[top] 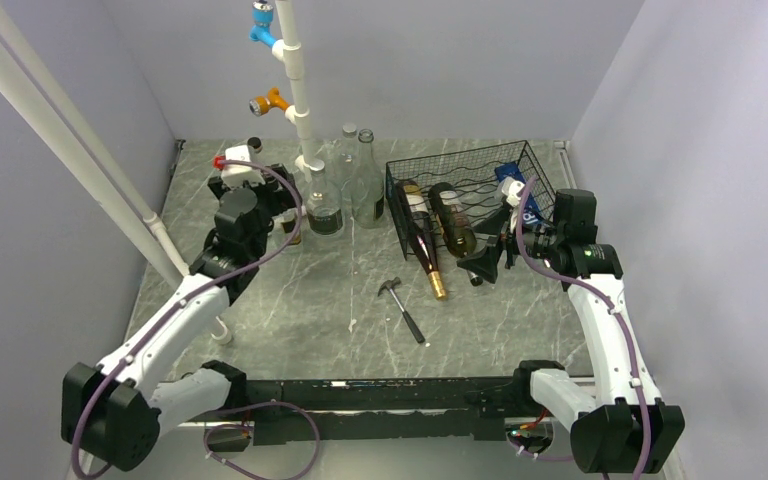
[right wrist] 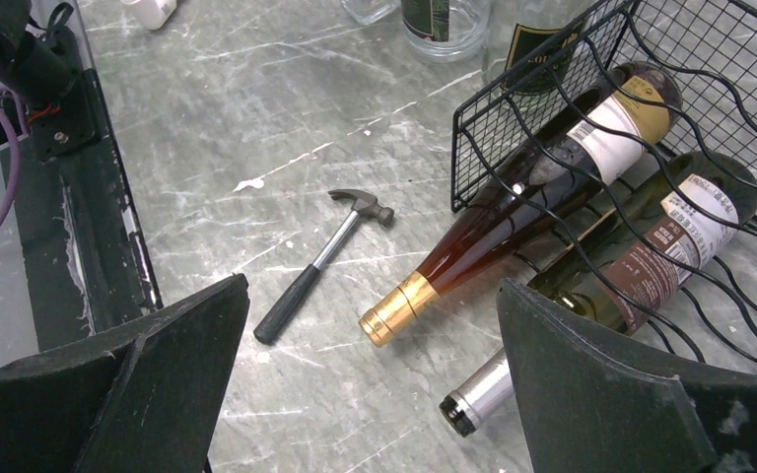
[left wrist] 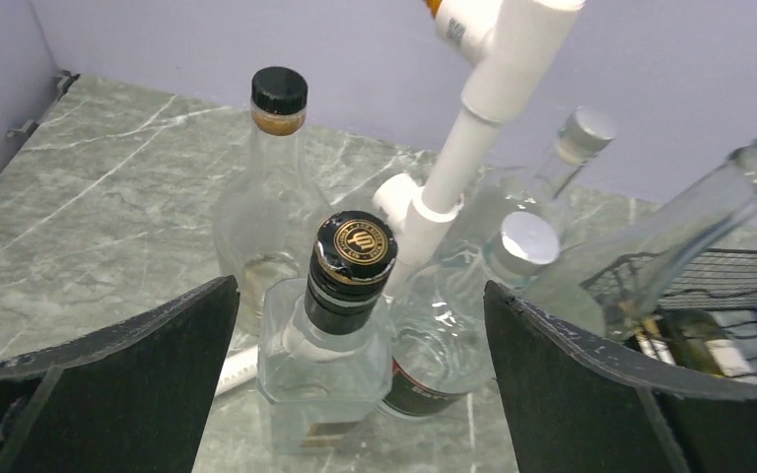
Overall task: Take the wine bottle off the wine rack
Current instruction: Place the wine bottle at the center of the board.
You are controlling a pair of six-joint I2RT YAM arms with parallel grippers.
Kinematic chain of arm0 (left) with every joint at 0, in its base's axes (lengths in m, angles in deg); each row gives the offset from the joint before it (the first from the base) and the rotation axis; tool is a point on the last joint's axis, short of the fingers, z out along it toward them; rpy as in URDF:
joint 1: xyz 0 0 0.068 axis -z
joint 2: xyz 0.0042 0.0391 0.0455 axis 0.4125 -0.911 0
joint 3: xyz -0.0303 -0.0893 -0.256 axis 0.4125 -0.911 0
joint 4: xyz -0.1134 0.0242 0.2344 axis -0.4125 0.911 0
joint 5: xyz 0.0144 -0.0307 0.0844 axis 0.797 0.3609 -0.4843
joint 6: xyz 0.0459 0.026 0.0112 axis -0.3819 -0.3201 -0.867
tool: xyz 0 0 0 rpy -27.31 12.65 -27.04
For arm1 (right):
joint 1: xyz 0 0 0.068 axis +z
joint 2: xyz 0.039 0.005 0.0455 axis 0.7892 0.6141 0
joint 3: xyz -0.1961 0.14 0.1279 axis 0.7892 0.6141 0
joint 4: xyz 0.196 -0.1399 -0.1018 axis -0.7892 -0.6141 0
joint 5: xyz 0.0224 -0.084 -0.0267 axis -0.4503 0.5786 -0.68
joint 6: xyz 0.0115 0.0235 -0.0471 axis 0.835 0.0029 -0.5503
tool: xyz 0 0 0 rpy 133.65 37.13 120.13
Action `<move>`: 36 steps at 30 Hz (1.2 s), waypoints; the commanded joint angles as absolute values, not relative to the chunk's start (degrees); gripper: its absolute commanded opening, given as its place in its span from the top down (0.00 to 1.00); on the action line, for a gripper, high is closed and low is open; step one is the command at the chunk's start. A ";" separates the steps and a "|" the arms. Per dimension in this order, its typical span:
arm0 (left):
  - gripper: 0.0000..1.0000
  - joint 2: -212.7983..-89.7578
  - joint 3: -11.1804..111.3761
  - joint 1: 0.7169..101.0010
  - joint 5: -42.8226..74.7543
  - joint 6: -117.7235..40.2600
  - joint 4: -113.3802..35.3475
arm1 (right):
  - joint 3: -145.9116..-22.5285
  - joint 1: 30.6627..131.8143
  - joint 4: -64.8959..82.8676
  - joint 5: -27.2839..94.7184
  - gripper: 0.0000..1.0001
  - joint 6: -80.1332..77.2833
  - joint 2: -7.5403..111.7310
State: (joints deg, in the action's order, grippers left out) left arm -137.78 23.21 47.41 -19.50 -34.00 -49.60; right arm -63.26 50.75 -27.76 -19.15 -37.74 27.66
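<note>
Overhead, the wine rack (top: 460, 158) is seen on the right rear of the table (top: 340, 300). In the right wrist view its contents are seen closer: a gold-foiled wine bottle (right wrist: 513, 212) and a silver-capped wine bottle (right wrist: 641, 266) are laid side by side in it, necks jutting out. The right claw (right wrist: 375, 296) is spread wide before those necks, with nothing gripped. A hammer (right wrist: 320, 261) is laid just left of them. In the left wrist view, the left claw (left wrist: 360, 296) is spread around a square clear bottle (left wrist: 320, 360), with gaps on both sides.
</note>
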 commanded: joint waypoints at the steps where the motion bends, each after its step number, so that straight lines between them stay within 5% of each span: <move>1: 0.01 -132.51 28.06 47.21 -14.93 -28.44 -38.91 | -63.69 50.54 -26.61 -19.54 0.00 -38.59 27.88; 14: 0.00 -126.15 28.58 47.21 9.04 -31.97 -34.77 | -61.85 50.55 -25.57 -17.70 0.00 -36.06 30.85; 25: 0.01 -133.38 30.51 47.55 36.37 -40.42 -36.43 | -60.67 46.27 -25.66 -16.93 0.00 -39.25 29.59; 36: 0.00 -129.40 27.29 51.50 31.38 -48.48 -33.71 | -61.20 39.56 -25.06 -13.07 0.00 -39.72 30.63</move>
